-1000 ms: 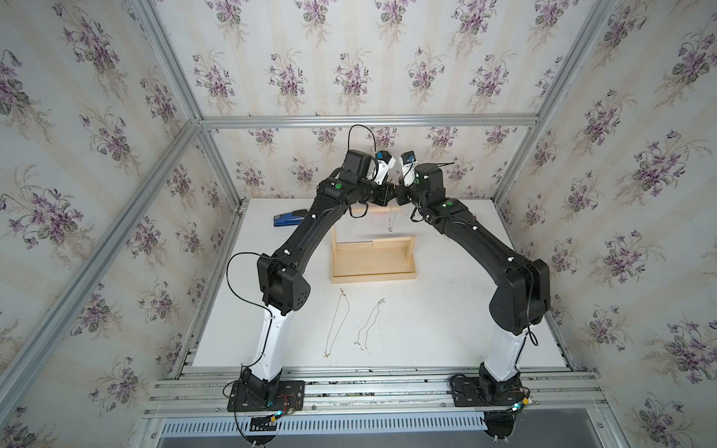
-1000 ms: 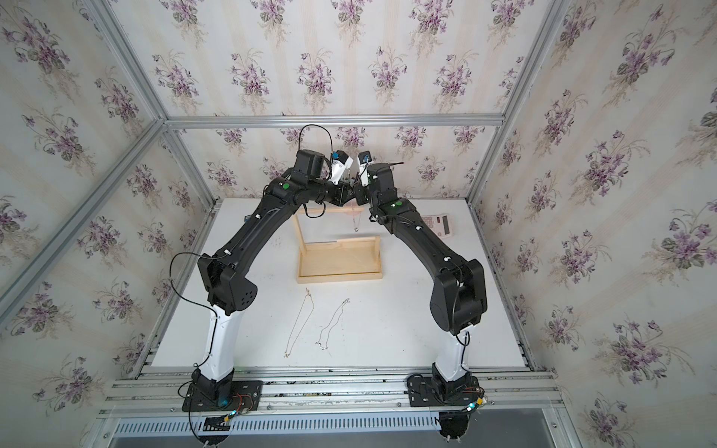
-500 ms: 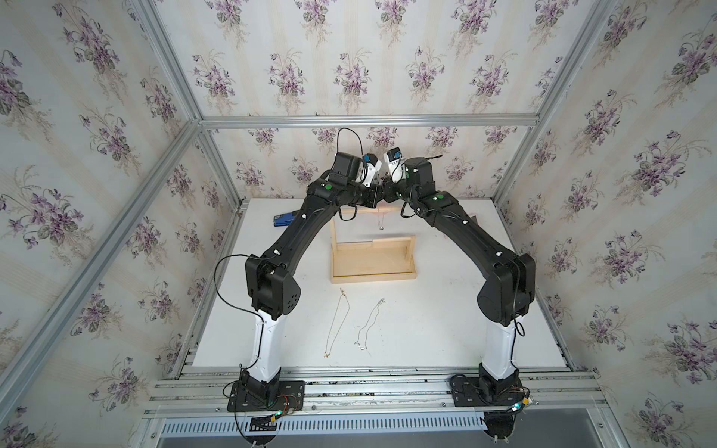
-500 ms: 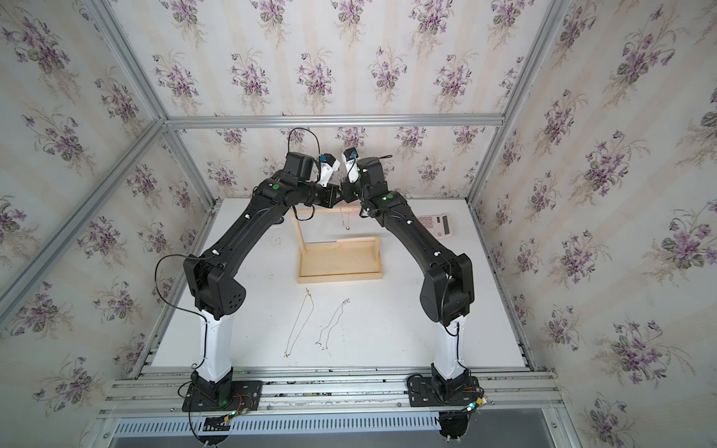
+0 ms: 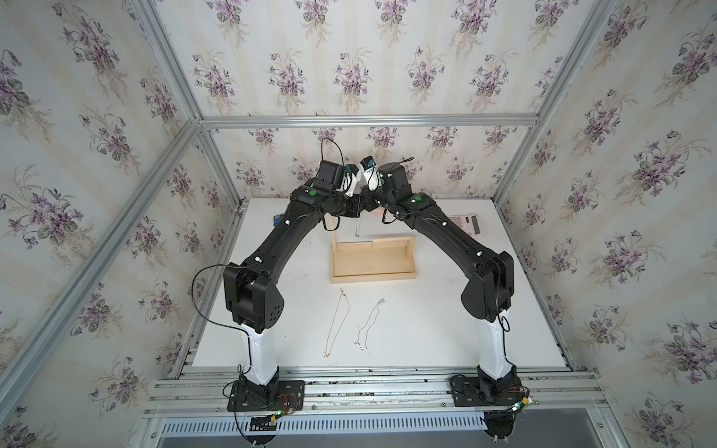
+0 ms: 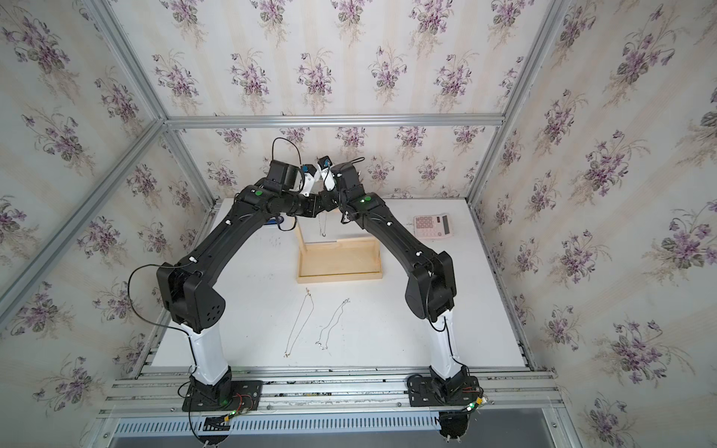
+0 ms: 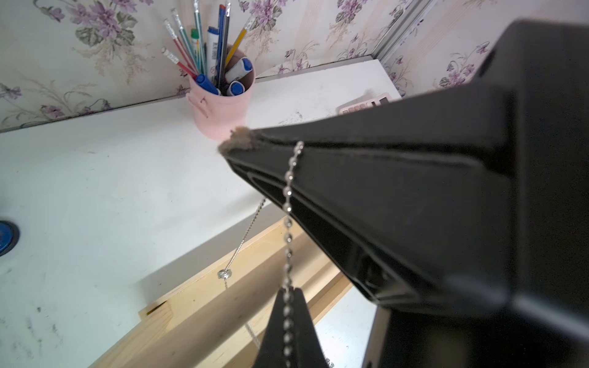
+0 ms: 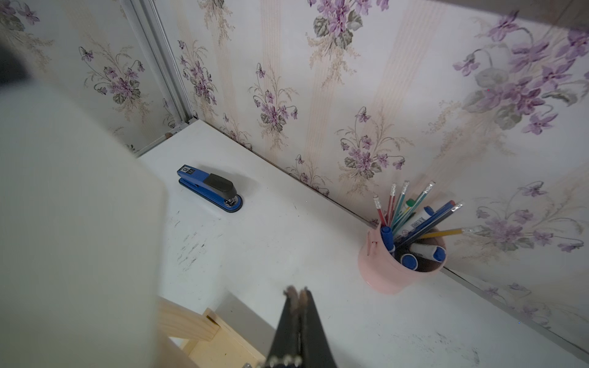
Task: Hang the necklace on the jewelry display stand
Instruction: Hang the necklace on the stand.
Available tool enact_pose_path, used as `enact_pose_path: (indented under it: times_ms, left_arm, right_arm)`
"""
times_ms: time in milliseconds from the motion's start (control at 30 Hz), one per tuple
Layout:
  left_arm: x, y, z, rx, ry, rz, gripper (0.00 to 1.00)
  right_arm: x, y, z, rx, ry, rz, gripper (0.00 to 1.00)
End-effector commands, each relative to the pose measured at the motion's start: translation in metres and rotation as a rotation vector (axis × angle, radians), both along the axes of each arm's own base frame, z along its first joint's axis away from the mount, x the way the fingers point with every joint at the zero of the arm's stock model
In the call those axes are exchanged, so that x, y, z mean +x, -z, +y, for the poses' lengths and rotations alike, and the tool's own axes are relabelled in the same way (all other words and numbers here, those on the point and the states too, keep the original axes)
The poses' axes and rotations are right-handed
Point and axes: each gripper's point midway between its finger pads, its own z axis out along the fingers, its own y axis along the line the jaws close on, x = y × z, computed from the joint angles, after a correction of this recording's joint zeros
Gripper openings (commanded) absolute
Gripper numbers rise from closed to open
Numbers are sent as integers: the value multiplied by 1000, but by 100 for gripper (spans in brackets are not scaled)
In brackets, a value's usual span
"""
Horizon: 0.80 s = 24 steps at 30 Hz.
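Note:
A silver bead necklace (image 7: 288, 194) is stretched between my two grippers, high above the jewelry display stand (image 5: 372, 276). My left gripper (image 7: 288, 294) is shut on the chain. My right gripper (image 8: 298, 293) is shut on it too, with beads (image 8: 287, 361) showing at its base. In the left wrist view the right gripper's fingers (image 7: 350, 178) cross in from the side. A loose strand hangs down to a small ring pendant (image 7: 225, 274), also seen in a top view as the pendant (image 5: 357, 234). The stand's pale wood (image 7: 207, 325) lies just below. Its thin post (image 5: 332, 232) rises at the tray's left.
Two more necklaces, one (image 5: 336, 322) beside the other (image 5: 368, 324), lie on the white table in front of the tray. A pink pen cup (image 8: 395, 270) and a blue stapler (image 8: 210, 188) stand by the back wall. A calculator (image 5: 467, 225) lies at the back right.
Both grippers have moved leftward together over the stand, carrying the necklace; the hanging pendant shifted left with them. Both stayed shut.

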Motion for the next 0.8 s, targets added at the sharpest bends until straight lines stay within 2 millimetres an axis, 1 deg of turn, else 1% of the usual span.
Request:
enact_pose_path:
  times_ms: [0,67,367,567,767]
  left_arm:
    - [-9,1,3,14,21,-5,5]
    - [-10,1,9,14,11,-2,6]
    - [-14,6,26,16,-33,26,7]
    - [-16,11,31,13,-50,47,8]
    - [-17,20,40,25,-84,63,8]
  right_arm:
    - [-7,9,14,-55,-52,-10,2]
    - [-11,10,21,-62,-66,-9,2]
    - [-15,15,36,-70,-105,-9,2]
    - [-20,19,47,-83,-129,-12,3]
    - [-23,22,53,-96,-154,-1,6]
